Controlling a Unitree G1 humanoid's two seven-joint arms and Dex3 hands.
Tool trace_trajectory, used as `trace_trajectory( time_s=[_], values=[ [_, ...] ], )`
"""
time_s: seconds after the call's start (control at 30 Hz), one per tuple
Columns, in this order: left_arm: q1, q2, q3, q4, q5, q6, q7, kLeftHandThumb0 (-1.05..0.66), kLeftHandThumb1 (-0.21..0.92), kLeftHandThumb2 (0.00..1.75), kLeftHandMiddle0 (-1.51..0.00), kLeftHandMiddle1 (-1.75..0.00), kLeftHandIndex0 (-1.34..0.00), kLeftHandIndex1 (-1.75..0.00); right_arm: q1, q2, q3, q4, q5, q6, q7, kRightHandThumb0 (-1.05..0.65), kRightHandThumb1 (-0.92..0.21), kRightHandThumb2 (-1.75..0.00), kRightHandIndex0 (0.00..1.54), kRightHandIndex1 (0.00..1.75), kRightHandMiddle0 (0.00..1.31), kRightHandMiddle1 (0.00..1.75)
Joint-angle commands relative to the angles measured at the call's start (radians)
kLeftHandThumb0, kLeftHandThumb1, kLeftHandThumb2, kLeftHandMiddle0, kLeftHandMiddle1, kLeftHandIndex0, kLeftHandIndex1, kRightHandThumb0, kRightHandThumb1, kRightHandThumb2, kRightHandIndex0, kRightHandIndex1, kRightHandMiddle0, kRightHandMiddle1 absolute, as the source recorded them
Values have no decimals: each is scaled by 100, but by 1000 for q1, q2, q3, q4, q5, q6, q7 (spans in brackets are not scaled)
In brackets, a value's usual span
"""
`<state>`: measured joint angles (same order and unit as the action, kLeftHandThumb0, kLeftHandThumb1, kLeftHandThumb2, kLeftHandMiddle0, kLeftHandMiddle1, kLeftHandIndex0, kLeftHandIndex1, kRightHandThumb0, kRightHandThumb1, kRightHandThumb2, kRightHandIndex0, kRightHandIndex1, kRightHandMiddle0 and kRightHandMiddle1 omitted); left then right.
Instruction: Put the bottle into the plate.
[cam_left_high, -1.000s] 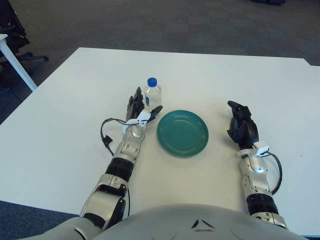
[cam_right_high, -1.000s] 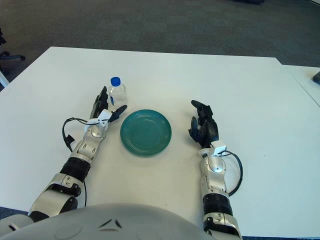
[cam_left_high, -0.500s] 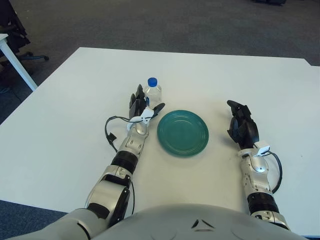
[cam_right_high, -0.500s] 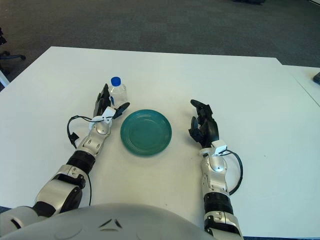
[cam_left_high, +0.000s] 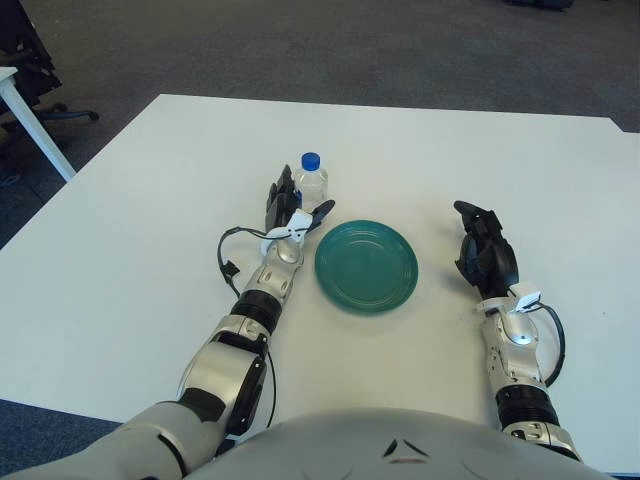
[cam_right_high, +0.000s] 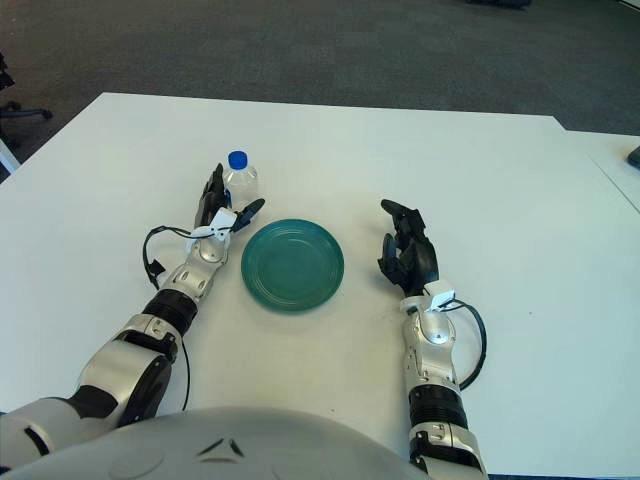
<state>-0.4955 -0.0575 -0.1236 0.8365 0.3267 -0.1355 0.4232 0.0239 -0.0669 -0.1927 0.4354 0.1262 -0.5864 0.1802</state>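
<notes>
- Left eye view: a white table (cam_left_high: 130, 250) stands on dark grey carpet (cam_left_high: 330, 45); a second table's leg (cam_left_high: 35, 130) and part of an office chair (cam_left_high: 30, 60) are cut off at far left. The bottle (cam_left_high: 311, 185) stands upright on the table, just far-left of the green plate (cam_left_high: 366, 265).
- Right eye view: the left hand (cam_right_high: 222, 212) is at the bottle with fingers spread around it; whether they touch it I cannot tell. The right hand (cam_right_high: 406, 258) rests right of the plate, fingers loosely curled, holding nothing.
</notes>
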Motion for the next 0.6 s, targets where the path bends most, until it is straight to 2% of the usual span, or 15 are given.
trace_trajectory(
  time_s=[0.0,0.03,0.07,0.13,0.17,0.23,0.27,0.33,0.43,0.57],
  values=[
    [-34,-6,5,51,-23,-56,-19,-95,91,5,-31,-132,-4,-152,72,18,-7,116,11,-10,1,-69,-92,-78,46,9,0,84],
    [-40,-9,3,69,-28,-100,-22,-93,90,4,-38,-147,-7,-160,71,18,-7,117,10,-9,-1,-69,-92,-78,46,9,0,84],
    [-45,-11,1,83,-31,-132,-23,-83,88,2,-50,-157,-20,-165,70,18,-7,118,9,-8,-2,-69,-92,-78,46,9,0,85],
    [-52,-22,8,109,-49,-183,-30,-67,87,1,-62,-166,-35,-170,69,19,-7,120,8,-7,-5,-69,-92,-79,46,9,0,85],
    [-55,-27,12,120,-58,-198,-34,-52,87,2,-74,-169,-47,-172,68,19,-7,120,7,-7,-7,-70,-92,-79,46,9,0,85],
    [-53,-40,16,129,-73,-223,-35,-38,87,3,-84,-172,-58,-173,67,19,-7,119,5,1,-13,-70,-92,-80,46,9,0,86],
    [-50,-47,16,130,-78,-234,-33,-34,83,14,-88,-172,-62,-173,67,19,-8,118,4,7,-16,-70,-92,-80,46,9,0,86],
    [-44,-55,17,126,-86,-249,-32,-22,58,66,-101,-174,-74,-174,71,21,-8,104,1,28,-29,-70,-92,-80,46,9,0,87],
    [-22,-61,10,80,-94,-271,-44,-14,45,97,-111,-174,-84,-174,74,28,-12,89,4,58,-50,-70,-92,-79,47,9,0,87],
    [-14,-60,8,66,-96,-290,-63,-8,40,110,-117,-175,-91,-175,74,34,-11,89,13,55,-55,-70,-92,-78,48,10,0,87]
  ],
)
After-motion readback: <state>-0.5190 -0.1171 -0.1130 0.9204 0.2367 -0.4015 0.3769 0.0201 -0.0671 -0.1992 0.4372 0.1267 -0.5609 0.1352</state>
